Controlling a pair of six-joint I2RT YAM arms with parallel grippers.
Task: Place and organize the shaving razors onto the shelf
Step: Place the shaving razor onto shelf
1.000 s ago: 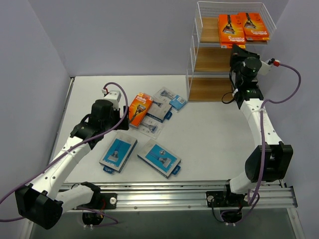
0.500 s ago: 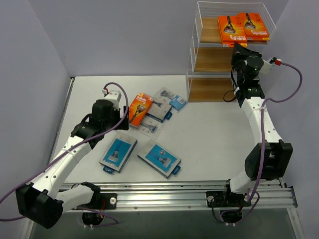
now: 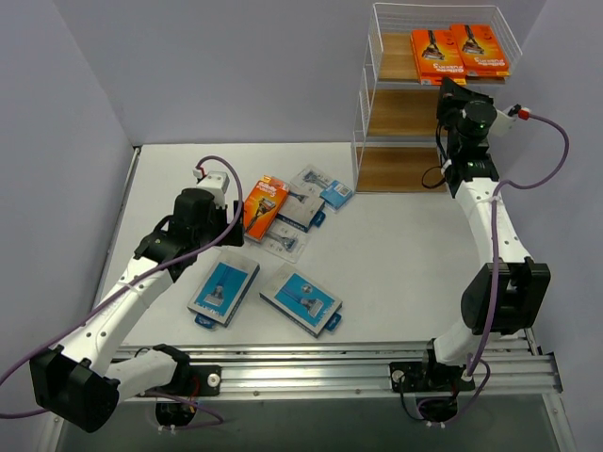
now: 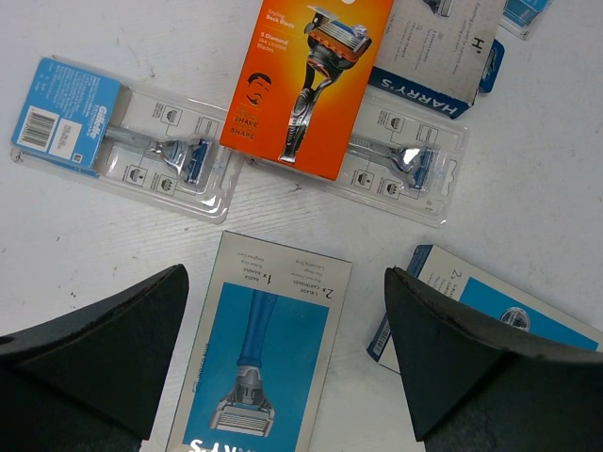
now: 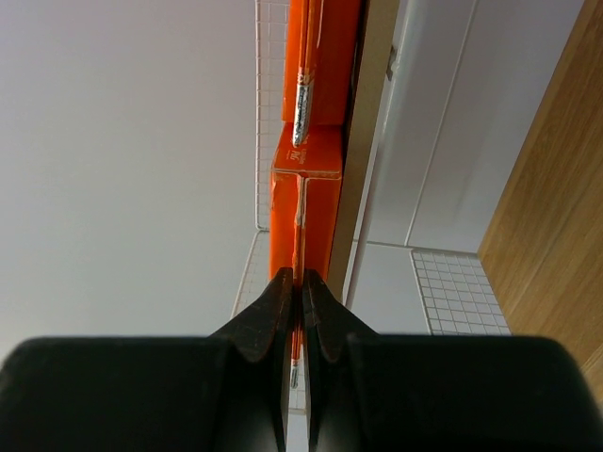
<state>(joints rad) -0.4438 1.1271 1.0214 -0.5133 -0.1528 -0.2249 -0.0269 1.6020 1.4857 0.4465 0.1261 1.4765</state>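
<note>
Two orange razor packs lie side by side on the top tier of the white wire shelf. My right gripper is at the front edge of that tier, shut on the thin end flap of the left orange pack; the jaws pinch it. My left gripper is open and empty above the table, over a blue-and-grey pack that lies between its fingers. A third orange pack lies just beyond.
On the table lie blue-and-grey boxes, clear blister packs and a small blue pack. The shelf's middle and bottom tiers hold nothing. Grey walls close in on both sides.
My right gripper has moved only slightly, and the left orange pack is still on the top tier beside the other one. The left arm has not moved.
</note>
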